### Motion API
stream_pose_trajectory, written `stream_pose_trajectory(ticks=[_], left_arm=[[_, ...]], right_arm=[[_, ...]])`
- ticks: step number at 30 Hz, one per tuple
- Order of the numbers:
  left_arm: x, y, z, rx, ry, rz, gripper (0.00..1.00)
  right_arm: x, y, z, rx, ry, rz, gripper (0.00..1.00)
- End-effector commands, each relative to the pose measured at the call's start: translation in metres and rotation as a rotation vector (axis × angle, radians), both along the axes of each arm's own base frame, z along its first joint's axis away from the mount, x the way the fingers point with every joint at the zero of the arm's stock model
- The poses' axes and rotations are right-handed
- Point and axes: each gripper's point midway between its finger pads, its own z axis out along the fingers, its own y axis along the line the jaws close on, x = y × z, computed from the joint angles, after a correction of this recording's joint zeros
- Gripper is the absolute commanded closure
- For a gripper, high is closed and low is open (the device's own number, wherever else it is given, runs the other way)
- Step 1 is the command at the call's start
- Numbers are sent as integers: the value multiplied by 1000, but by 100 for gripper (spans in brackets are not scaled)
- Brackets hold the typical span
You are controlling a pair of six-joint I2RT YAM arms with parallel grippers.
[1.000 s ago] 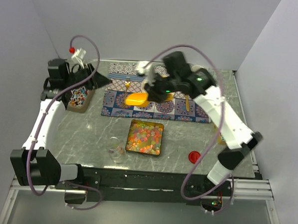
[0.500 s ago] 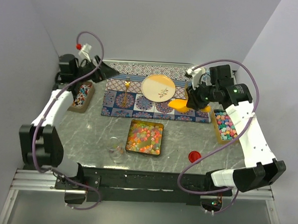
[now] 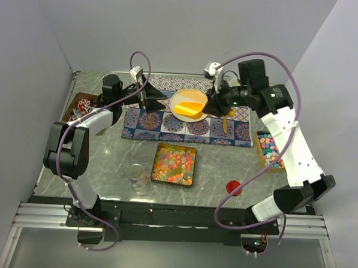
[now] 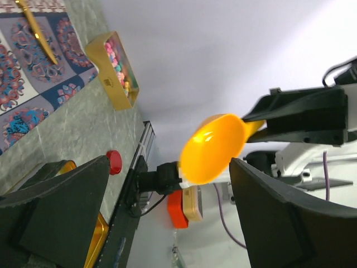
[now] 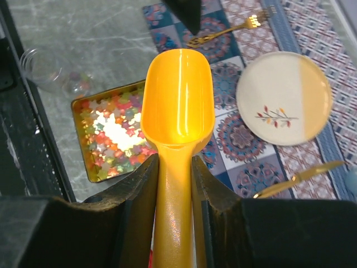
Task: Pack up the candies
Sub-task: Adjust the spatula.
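Observation:
The candies (image 3: 174,164) are small glossy sweets in mixed colours filling a gold tin (image 3: 155,166) at mid-table; they also show in the right wrist view (image 5: 111,137). My right gripper (image 3: 215,105) is shut on the handle of an orange scoop (image 3: 190,108), held in the air above the plate (image 3: 196,96). In the right wrist view the scoop (image 5: 177,95) is empty between my fingers, bowl forward. My left gripper (image 3: 154,96) is open and empty above the mat's left part, turned sideways. Its view shows the scoop (image 4: 215,148) between its jaws but farther away.
A patterned mat (image 3: 167,126) holds the plate, a gold fork (image 3: 151,105) and another gold utensil (image 3: 226,121). An empty glass jar (image 3: 139,181) stands left of the tin; a red lid (image 3: 234,187) lies at front right. Boxes of wrapped sweets stand at right (image 3: 270,149) and left (image 3: 78,105).
My right arm swung the scoop to the right, then back left to above the plate. My left gripper moved right from the back left corner to over the mat.

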Motion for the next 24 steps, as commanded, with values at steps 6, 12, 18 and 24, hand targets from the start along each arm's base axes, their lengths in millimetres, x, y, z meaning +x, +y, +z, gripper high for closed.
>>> stream_pose_trajectory(ticks=[6,12,18,24], left_arm=[[-17,-12,21,-26,-105,-120,11],[-19,-15,13,-4,-93,-129,12],[-29,-20,23,-28,-138,-166,20],[-46,-30,29,-42,-207,-241,43]], right_arm=[[11,32,18,40,-91,115,100],[12,39,28,58,-122,121,100],[10,46,15,52,-115,144,100],[16,70,-3,49,-97,197,100]])
